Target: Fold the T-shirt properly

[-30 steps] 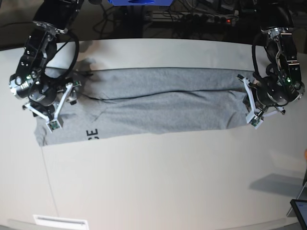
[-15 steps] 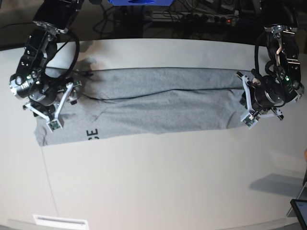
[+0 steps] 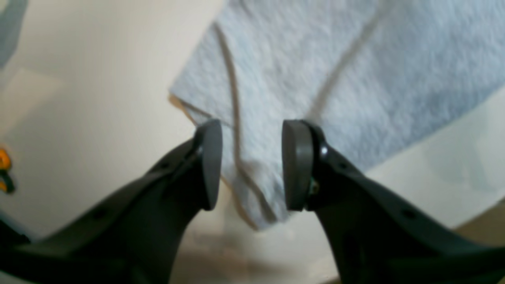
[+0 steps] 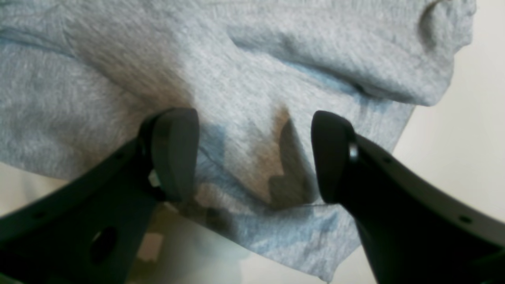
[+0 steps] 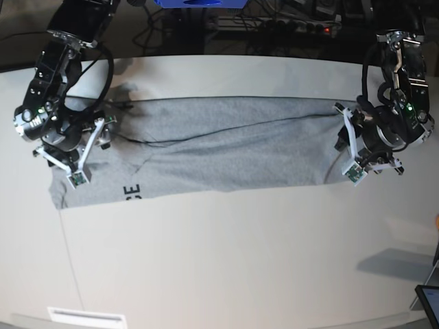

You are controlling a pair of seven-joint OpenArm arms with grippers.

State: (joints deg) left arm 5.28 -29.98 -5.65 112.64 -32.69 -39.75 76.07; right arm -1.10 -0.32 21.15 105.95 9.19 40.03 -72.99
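The heather-grey T-shirt (image 5: 226, 147) lies folded into a long band across the table (image 5: 226, 260), with black lettering (image 5: 132, 192) showing near its left end. My left gripper (image 5: 346, 144) is at the band's right end. In the left wrist view it (image 3: 251, 161) is open, and a hemmed corner of the T-shirt (image 3: 315, 59) lies loose between and below the pads. My right gripper (image 5: 89, 147) hovers over the left end. It (image 4: 252, 157) stands wide open above rumpled cloth of the T-shirt (image 4: 236, 59) and pinches nothing.
Cables and a power strip (image 5: 288, 24) run along the dark back edge, next to a blue object (image 5: 199, 3). A dark device (image 5: 429, 301) sits at the table's front right corner, and a white label (image 5: 86, 317) at the front left.
My left gripper has opened and let go of the shirt's right end, drawing slightly back and up. The fold line there has shifted and flattened. The right arm has not moved.
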